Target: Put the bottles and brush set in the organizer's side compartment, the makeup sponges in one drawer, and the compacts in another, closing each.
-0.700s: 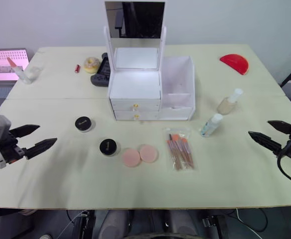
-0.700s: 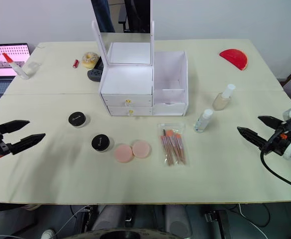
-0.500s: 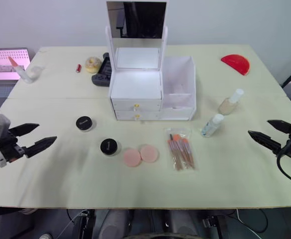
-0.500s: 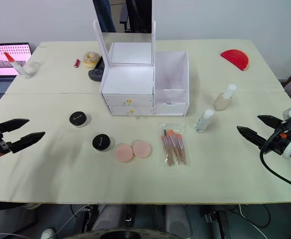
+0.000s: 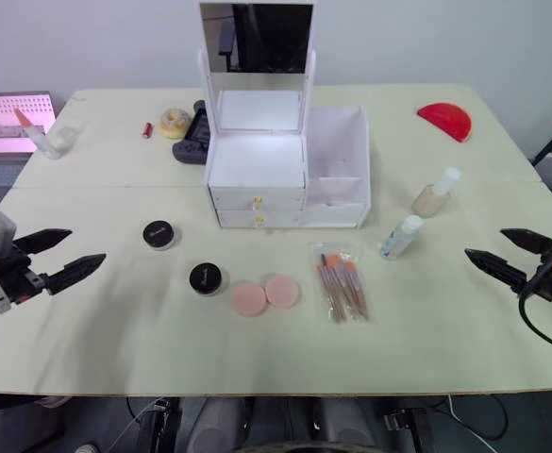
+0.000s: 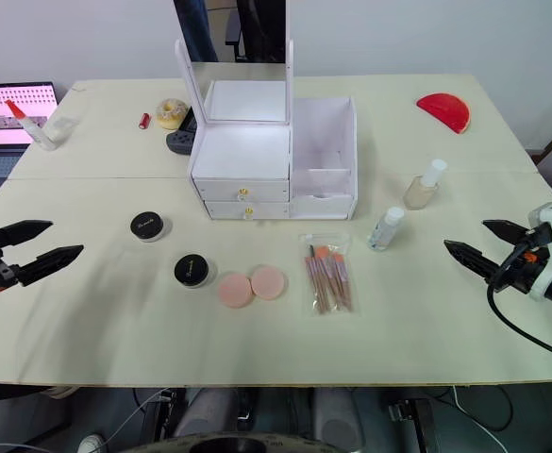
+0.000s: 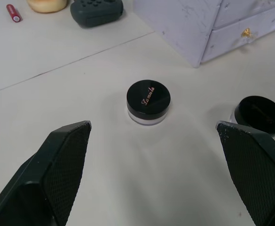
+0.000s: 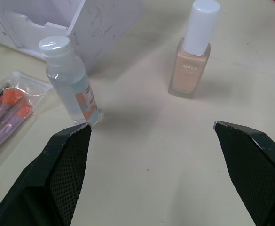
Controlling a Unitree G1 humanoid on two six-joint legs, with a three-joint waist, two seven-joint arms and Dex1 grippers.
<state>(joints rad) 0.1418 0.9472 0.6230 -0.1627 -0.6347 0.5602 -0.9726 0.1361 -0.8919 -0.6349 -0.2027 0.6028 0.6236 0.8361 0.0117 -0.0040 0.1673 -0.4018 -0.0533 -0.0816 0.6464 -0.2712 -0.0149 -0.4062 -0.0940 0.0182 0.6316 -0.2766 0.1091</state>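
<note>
On the cream table (image 5: 115, 330), brush set (image 5: 342, 283) lying lengthwise toward the organizer (image 5: 290, 170) (bristles half-blurred by wrapping), left gripper (image 5: 60, 258) and right gripper (image 5: 498, 253) both spread, empty.

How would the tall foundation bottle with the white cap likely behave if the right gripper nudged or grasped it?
The foundation bottle stands upright, tall over a narrow base, so it probably tips if pushed high. Its smooth, glassy-looking sides may slip between the fingers of the open right gripper.

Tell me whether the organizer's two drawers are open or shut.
Shut: both drawers sit flush with the organizer's front, their gold knobs facing out.
</note>
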